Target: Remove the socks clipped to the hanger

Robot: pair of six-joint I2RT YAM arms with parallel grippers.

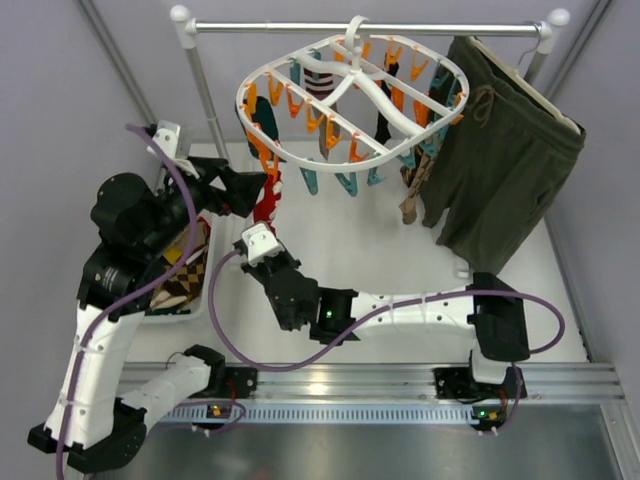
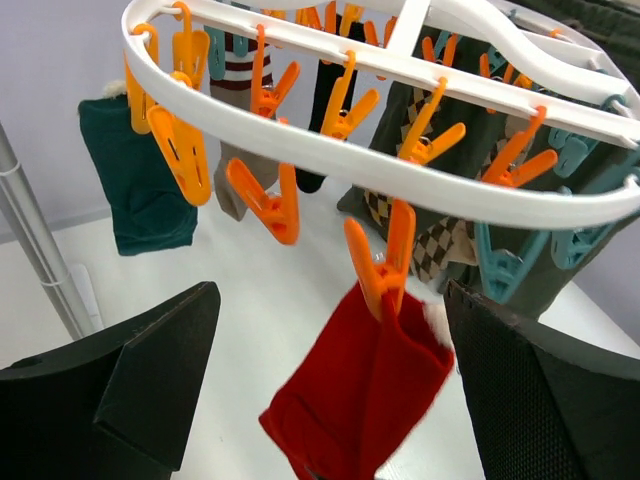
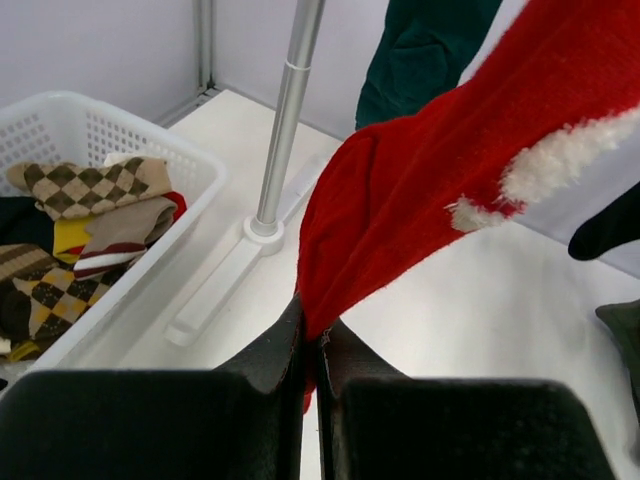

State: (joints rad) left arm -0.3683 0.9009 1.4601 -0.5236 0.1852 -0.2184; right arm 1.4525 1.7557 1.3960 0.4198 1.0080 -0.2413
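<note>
The round white hanger (image 1: 352, 62) hangs from the rail with orange and teal clips. A red sock with white trim (image 1: 268, 205) hangs from an orange clip (image 2: 385, 262) at its near left rim. My right gripper (image 3: 312, 340) is shut on the red sock's (image 3: 440, 170) lower end, below the hanger (image 1: 262, 238). My left gripper (image 2: 330, 400) is open, its fingers still short of the red sock (image 2: 360, 390) just under the clip, not touching it. Still clipped are a teal sock (image 2: 140, 170), a striped sock (image 2: 240, 70), a black sock (image 2: 325, 110) and argyle socks (image 2: 440, 240).
Dark green shorts (image 1: 500, 160) hang on the right of the steel rail (image 1: 370, 28). A white basket (image 3: 120, 115) holding several socks stands at the left, partly under my left arm. The rail's left pole (image 3: 285, 120) and its foot stand between the basket and the red sock.
</note>
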